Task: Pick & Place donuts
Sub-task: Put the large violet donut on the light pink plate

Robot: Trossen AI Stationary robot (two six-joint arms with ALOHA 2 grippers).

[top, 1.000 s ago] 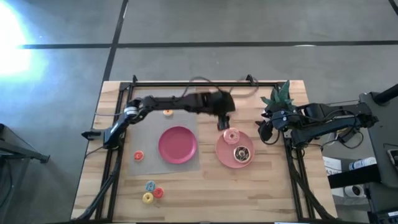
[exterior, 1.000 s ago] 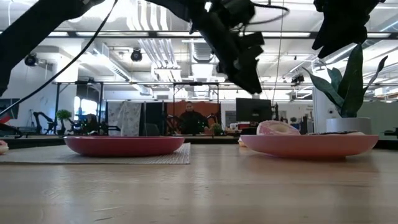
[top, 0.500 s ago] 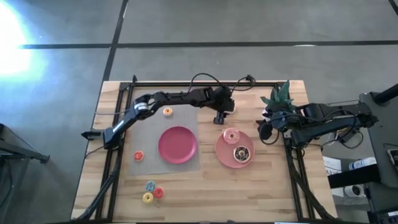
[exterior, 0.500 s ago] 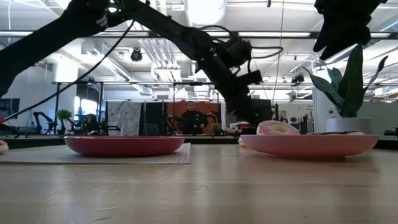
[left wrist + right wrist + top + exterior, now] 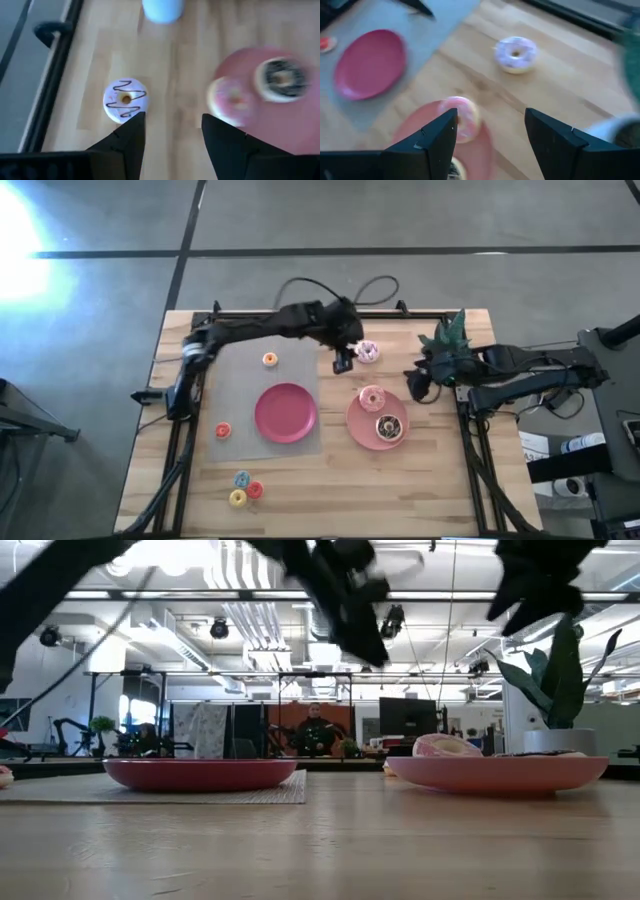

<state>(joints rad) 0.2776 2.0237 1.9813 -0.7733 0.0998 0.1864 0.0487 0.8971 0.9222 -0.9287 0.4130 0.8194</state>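
A white-iced donut [image 5: 367, 352] with a dark squiggle lies flat on the bare wood near the far edge; it also shows as the white donut [image 5: 125, 100] in the left wrist view. My left gripper [image 5: 345, 361] hovers open just beside it, raised above the table [image 5: 350, 600]. A pink iced donut [image 5: 372, 398] and a chocolate donut [image 5: 387, 427] lie on the right pink plate [image 5: 358, 425]. My right gripper [image 5: 417, 385] waits open in the air at that plate's right, next to the plant. Several tiny donuts lie on the left and near parts of the table.
An empty pink plate [image 5: 286, 412] sits on a grey mat [image 5: 240, 385]. A tiny orange donut [image 5: 269, 360] and a red one [image 5: 222, 431] lie on the mat. Blue [image 5: 242, 478], red [image 5: 255, 490] and yellow [image 5: 237, 499] rings lie near the front edge. A potted plant [image 5: 450, 335] stands at the far right.
My left gripper dipped low beside the right plate's far edge, then rose and drew back slightly toward the far left as its arm swung toward the far edge. The white-iced donut, hidden under the arm before, now shows on the wood. My right gripper shifted slightly left.
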